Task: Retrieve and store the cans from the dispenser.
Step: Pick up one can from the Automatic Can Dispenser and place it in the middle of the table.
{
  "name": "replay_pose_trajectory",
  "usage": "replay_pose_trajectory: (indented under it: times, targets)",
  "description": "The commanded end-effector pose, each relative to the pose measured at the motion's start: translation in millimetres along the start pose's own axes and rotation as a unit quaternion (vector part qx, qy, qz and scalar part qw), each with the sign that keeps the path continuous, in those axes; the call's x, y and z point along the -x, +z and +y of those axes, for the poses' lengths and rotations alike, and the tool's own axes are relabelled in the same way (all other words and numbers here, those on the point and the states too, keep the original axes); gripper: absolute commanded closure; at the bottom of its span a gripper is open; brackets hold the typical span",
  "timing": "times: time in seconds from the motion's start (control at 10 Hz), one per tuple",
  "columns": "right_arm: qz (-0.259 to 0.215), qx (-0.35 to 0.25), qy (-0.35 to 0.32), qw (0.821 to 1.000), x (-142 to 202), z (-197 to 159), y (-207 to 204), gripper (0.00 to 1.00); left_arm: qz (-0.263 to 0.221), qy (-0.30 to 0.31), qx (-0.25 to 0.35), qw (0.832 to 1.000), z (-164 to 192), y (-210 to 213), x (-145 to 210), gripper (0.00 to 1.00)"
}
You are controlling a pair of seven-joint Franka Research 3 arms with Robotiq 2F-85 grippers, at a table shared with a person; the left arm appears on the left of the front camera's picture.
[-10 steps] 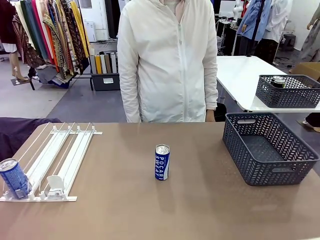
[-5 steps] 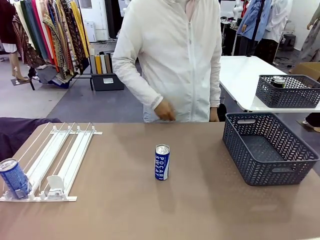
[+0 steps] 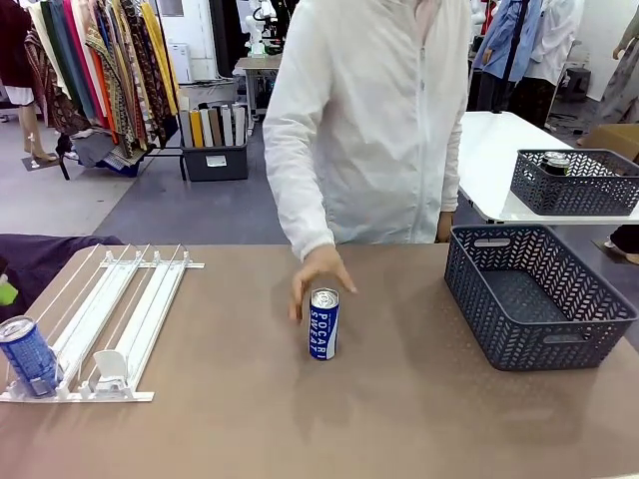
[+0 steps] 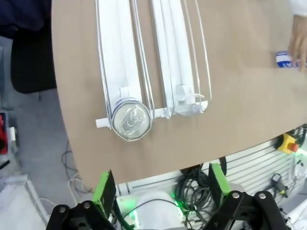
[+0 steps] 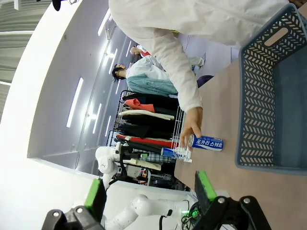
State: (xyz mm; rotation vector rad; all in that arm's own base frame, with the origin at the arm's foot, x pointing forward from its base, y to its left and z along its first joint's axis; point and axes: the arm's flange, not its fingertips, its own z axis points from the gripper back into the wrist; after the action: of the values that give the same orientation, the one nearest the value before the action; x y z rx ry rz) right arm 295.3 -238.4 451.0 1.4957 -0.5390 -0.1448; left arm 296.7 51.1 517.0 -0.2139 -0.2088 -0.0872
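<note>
The left end effector (image 4: 160, 187) hangs released, jaws wide, off the desk's (image 4: 240, 110) near edge, just short of the dispenser (image 4: 117, 48). The right end effector (image 5: 149, 191) is likewise released, with nothing between its pads. A blue can (image 3: 27, 356) stands at the dispenser's near end, in its left-hand lane. Well right of the dispenser a second blue can (image 3: 323, 323) stands on the desk, a person's hand (image 3: 318, 276) close behind its top. Farther right of the dispenser sits a grey basket (image 3: 474, 299).
</note>
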Motion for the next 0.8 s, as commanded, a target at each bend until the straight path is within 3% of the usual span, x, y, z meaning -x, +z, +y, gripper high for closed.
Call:
replay_pose_trajectory:
  times: [0.0, 0.2, 0.3, 0.4, 0.7]
  targets:
    - [0.007, 0.003, 0.005, 1.000, 1, 3, 1, 0.00, -0.015, 0.007, 0.004, 1.000, 7, 11, 0, 0.00]
    - [0.007, 0.003, 0.005, 1.000, 1, 3, 1, 0.00, -0.007, 0.002, 0.006, 1.000, 4, 6, -1, 0.00]
    - [0.007, 0.003, 0.005, 1.000, 1, 3, 1, 0.00, 0.017, -0.004, -0.002, 1.000, 3, -18, 2, 0.00]
    - [0.007, 0.003, 0.005, 1.000, 1, 3, 1, 0.00, 0.018, 0.050, -0.047, 0.998, 13, -54, 10, 0.00]
    - [0.007, 0.003, 0.005, 1.000, 1, 3, 1, 0.00, 0.017, 0.056, -0.073, 0.996, 11, -70, 14, 0.00]
